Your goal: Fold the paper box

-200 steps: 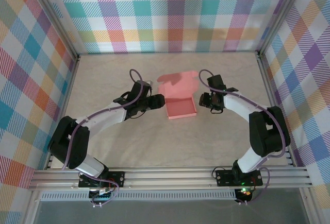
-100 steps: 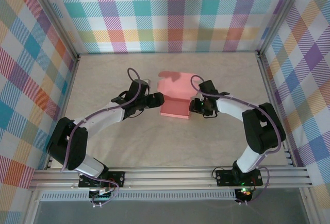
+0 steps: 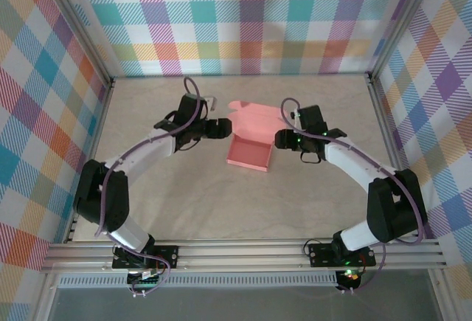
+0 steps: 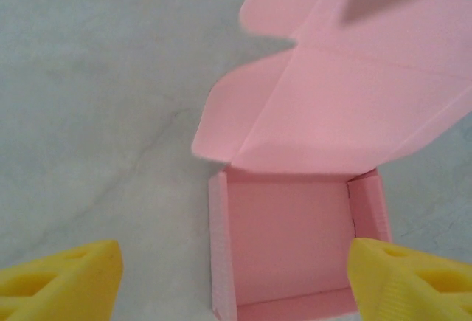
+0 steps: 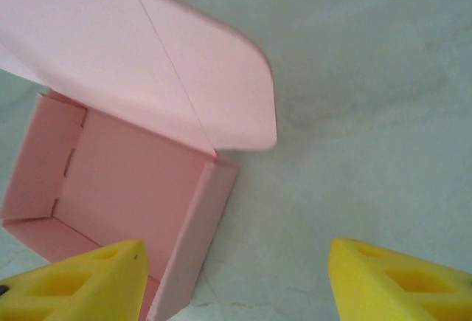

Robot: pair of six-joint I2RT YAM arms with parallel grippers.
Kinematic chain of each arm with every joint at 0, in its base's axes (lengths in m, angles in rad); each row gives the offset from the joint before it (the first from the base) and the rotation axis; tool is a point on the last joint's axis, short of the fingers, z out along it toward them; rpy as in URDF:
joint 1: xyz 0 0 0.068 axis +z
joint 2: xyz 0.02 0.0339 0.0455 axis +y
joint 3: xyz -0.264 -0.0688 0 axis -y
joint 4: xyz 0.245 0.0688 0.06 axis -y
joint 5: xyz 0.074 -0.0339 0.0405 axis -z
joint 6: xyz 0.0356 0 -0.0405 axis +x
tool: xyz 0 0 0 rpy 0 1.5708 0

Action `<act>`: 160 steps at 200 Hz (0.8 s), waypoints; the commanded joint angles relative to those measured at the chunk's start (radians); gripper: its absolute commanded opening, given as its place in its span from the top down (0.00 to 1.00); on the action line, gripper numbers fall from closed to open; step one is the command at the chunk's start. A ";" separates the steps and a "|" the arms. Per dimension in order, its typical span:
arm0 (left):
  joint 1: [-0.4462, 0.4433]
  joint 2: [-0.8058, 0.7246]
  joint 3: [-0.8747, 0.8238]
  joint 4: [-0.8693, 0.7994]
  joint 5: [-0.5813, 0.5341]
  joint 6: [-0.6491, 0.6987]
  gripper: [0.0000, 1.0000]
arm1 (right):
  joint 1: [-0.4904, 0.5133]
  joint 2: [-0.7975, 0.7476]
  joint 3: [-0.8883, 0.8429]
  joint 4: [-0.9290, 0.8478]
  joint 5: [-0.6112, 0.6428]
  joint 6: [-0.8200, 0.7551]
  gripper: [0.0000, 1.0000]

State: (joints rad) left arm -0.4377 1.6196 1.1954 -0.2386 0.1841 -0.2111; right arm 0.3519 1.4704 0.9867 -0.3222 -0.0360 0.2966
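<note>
Top external: paper box (image 3: 249,155), side walls up, lid flap open.

Pink paper box (image 3: 249,155); multicoloured plaid walls (image 3: 243,18)

- Plaid walls (image 3: 243,18) in pastel checks closed in the back and both sides
- A pale, marbled table (image 3: 221,210) lay under even light
- Aluminium rails (image 3: 243,254) ran along the near edge
- Metal posts (image 3: 77,26) stood at the back corners

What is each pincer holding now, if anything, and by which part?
Nothing is held. The left pincer and right pincer are open beside the salmon-pink thin card box.
</note>
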 commanded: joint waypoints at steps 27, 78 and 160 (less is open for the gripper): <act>-0.008 0.110 0.022 -0.049 0.153 0.016 0.36 | -0.089 0.027 0.144 -0.036 -0.156 -0.246 0.33; -0.090 0.149 -0.077 0.038 0.131 -0.098 0.39 | -0.147 0.107 0.308 -0.121 -0.233 -0.333 0.32; -0.156 0.137 -0.114 0.055 0.102 -0.167 0.46 | -0.158 0.140 0.353 -0.161 -0.255 -0.375 0.32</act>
State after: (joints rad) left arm -0.5880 1.7744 1.1019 -0.2111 0.2977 -0.3496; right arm 0.2020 1.5963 1.3060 -0.4507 -0.2634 -0.0296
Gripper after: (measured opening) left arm 0.544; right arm 0.683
